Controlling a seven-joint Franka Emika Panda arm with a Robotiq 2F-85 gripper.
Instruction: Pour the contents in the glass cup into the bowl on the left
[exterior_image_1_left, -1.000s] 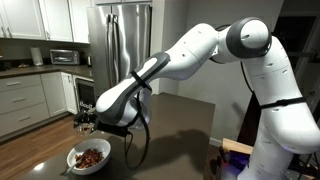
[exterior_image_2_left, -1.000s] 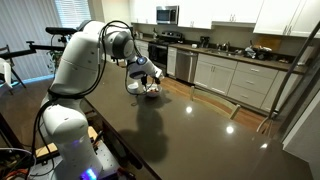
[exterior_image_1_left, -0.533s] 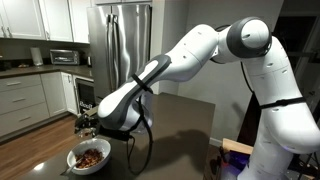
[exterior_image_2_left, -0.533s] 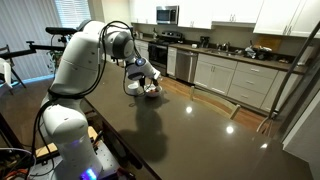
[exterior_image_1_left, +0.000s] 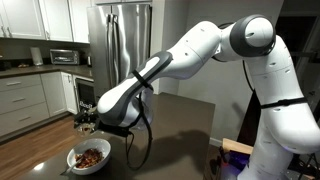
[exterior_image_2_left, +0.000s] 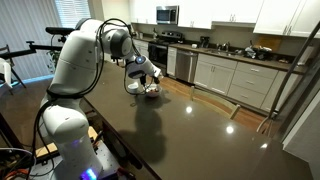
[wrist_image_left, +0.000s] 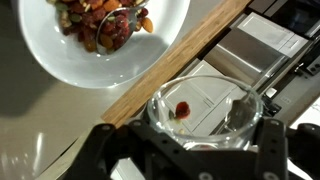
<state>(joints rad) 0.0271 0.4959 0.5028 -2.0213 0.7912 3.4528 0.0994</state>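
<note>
Dark kitchen tabletop (exterior_image_2_left: 190, 130) carries the bowl (wrist_image_left: 60, 62) full of the contents (wrist_image_left: 100, 25), and your jaws are clamped on the glass cup (wrist_image_left: 205, 105) just beside that bowl, one reddish bit (wrist_image_left: 182, 109) inside it.

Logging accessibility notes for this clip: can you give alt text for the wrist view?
The jaws grip the glass cup, nearly empty with just one reddish bit inside. At upper left, the white bowl holds reddish-brown food pieces.
</note>
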